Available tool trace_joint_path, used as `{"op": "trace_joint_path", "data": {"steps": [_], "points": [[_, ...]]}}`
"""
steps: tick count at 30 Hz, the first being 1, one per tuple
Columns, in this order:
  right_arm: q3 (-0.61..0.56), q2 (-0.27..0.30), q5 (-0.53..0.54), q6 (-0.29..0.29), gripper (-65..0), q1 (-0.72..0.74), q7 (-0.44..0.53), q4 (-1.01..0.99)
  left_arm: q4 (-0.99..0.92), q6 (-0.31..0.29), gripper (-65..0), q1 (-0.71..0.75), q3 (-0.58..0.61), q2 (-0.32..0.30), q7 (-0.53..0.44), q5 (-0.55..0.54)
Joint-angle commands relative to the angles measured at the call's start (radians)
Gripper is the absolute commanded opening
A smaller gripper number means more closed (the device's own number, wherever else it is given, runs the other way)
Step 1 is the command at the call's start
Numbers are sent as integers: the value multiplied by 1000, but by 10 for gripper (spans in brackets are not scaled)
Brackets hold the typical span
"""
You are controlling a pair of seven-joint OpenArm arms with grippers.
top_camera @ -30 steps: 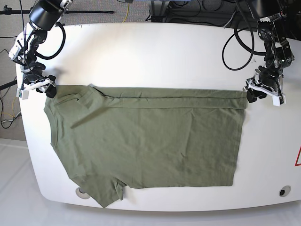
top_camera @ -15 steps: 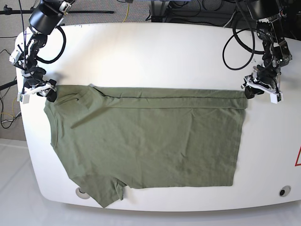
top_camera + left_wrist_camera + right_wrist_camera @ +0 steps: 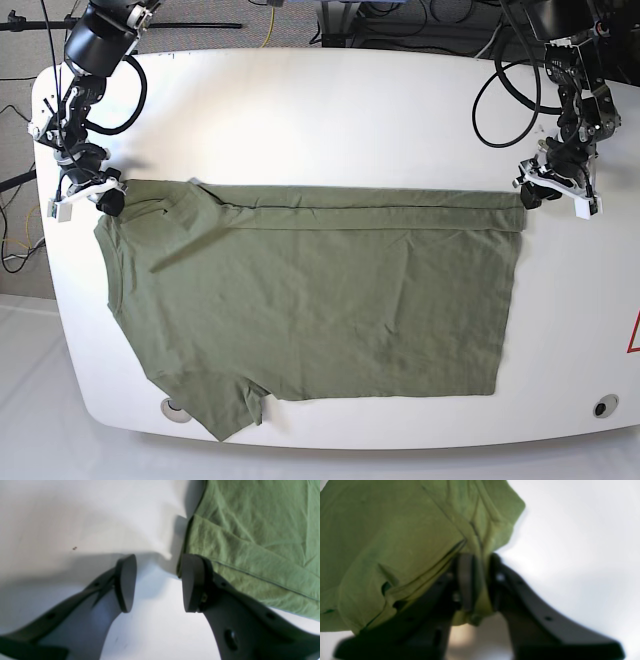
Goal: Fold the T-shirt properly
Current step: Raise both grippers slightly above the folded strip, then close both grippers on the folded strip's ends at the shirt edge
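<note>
The green T-shirt [image 3: 310,300] lay spread flat on the white table [image 3: 330,120], its length running across the table, with the neck end towards the right arm's side and the hem towards the left arm's side. A narrow strip along its far edge was folded over onto the body. One sleeve hung over the near edge of the table. The right gripper [image 3: 480,580] was clenched on a bunched bit of the shirt's cloth at the far corner by the neck, the fabric pinched between its two dark fingers [image 3: 466,580]. The left gripper [image 3: 157,582] stood released, its fingers [image 3: 126,582] apart over the bare table, with one finger just beside the folded corner of the hem, which was not between them.
</note>
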Motion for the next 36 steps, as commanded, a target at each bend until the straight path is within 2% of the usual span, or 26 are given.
{"op": "trace_joint_path", "data": {"steps": [1,11,15,20,29,36], "points": [[-12,15,-12,-4,-650,7,-44,17,19,-3,-375,-8,-1,-14,-20,-11],[-32,15,-10,-5,-650,-3,-49,46,13,0,-398,-9,10,-10,-15,-11],[-28,14,-6,-5,-650,-8,-64,79,2,-7,-485,-6,10,0,-7,-6],[-30,15,-1,-5,-650,-14,-75,115,-2,-16,-646,-9,13,1,-5,-7],[-25,20,-7,-6,-650,-5,-61,92,1,-34,-650,1,3,-1,-33,-8],[-30,16,-8,-6,-650,-12,-67,88,7,-26,-650,10,11,-1,-10,-4]]}}
